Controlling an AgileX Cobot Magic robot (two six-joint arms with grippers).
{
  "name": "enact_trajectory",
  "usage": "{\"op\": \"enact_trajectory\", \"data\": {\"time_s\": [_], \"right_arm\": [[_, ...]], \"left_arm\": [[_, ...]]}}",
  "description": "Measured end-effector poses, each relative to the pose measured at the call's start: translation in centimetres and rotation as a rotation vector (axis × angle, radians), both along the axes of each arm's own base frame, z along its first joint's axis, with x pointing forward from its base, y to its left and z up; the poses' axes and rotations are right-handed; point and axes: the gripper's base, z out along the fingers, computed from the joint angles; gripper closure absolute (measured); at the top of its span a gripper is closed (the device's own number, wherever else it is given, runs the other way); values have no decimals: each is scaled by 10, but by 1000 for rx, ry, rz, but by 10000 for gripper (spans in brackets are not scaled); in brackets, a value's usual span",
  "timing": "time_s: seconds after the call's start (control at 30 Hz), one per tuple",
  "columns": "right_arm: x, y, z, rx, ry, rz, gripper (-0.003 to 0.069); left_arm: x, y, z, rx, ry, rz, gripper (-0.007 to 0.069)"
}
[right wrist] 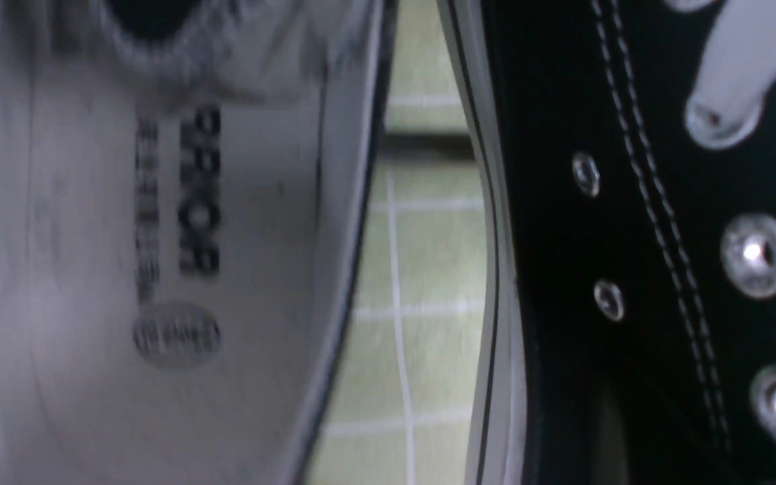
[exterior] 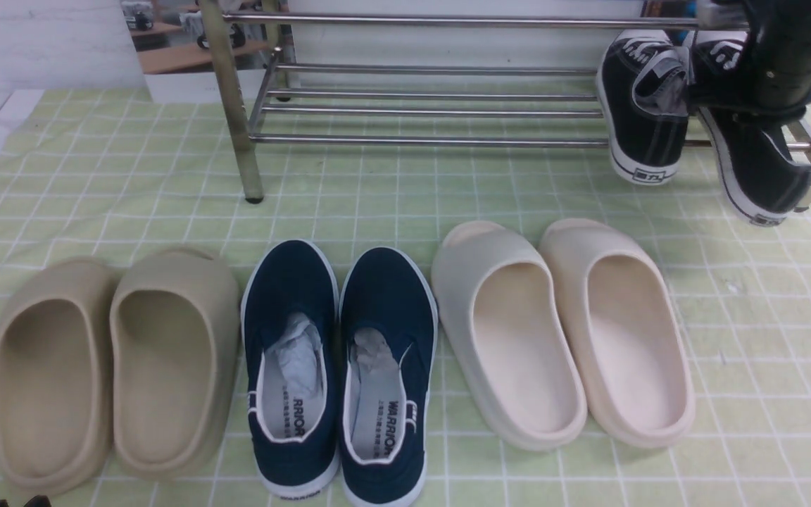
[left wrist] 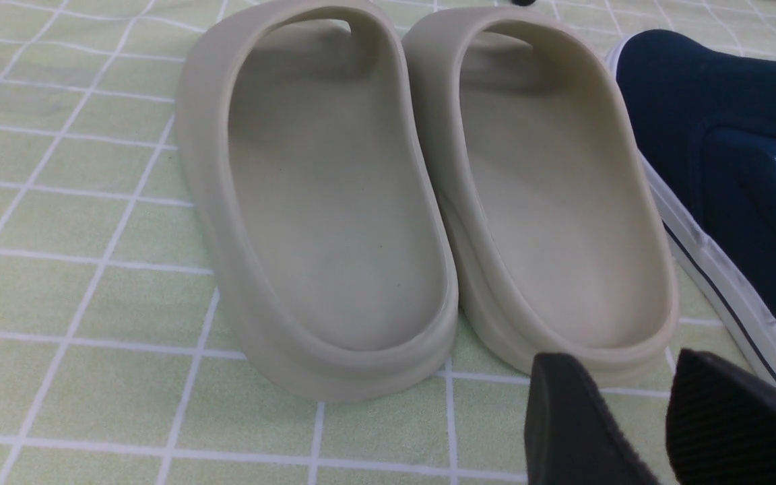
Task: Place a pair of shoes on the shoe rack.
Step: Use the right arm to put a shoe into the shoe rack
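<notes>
The two black canvas sneakers hang tilted at the right end of the chrome shoe rack (exterior: pixel 434 141). Their toes are up over the bars and their heels droop past the front bar. One sneaker (exterior: pixel 648 105) is to the left of my right arm, the other (exterior: pixel 757 169) is under it. My right gripper (exterior: pixel 701 95) is seemingly shut on the right sneaker only, with its fingers hidden. The right wrist view shows one grey insole (right wrist: pixel 159 269) and the other's black side with eyelets (right wrist: pixel 630 236). My left gripper (left wrist: pixel 620 370) is open and empty, low in front of the tan slides.
Three pairs stand in a row on the green checked cloth (exterior: pixel 764 352): tan slides (exterior: pixel 117 366), navy slip-ons (exterior: pixel 342 366) and cream slides (exterior: pixel 567 331). A brass rack leg (exterior: pixel 236 105) stands at the left. The left and middle rack bars hold nothing.
</notes>
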Motion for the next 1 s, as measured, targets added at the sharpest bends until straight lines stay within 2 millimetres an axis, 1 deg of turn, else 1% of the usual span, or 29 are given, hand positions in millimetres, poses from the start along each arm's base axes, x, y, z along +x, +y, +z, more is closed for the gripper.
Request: {"op": "enact_trajectory", "data": {"time_s": [0.07,0.1,0.17,0.37,0.47,0.5,0.57,0.63,0.67,0.73,0.77,0.83,0.93,0.97,1.0], "right_arm": [[13,-1,-4,1,-13,-10,593],[17,-1,-5,2,-26,-11,593],[23,-1,-13,12,-31,-12,593],[29,-4,-16,18,-69,-12,589],[30,-5,-16,23,-72,-14,557],[30,-5,-16,21,-81,-12,507],[30,-5,-13,20,-94,-10,437],[31,-6,-8,16,-120,-1,330],[31,-6,-7,16,-121,1,312],[24,-6,5,24,-115,28,207],[24,-6,5,24,-115,28,207],[12,-6,20,37,-105,45,168],[-6,-6,38,50,-94,55,166],[-16,-6,47,51,-80,64,179],[-21,-6,50,55,-70,66,191]], "left_arm": [[0,0,0,0,0,0,386],[0,0,0,0,0,0,386],[0,0,0,0,0,0,386],[0,0,0,0,0,0,386],[0,0,0,0,0,0,386],[0,0,0,0,0,0,386],[0,0,0,0,0,0,386],[0,0,0,0,0,0,386],[0,0,0,0,0,0,386],[0,0,0,0,0,0,386],[0,0,0,0,0,0,386],[0,0,0,0,0,0,386],[0,0,0,0,0,0,386],[0,0,0,0,0,0,386],[0,0,0,0,0,0,386]]}}
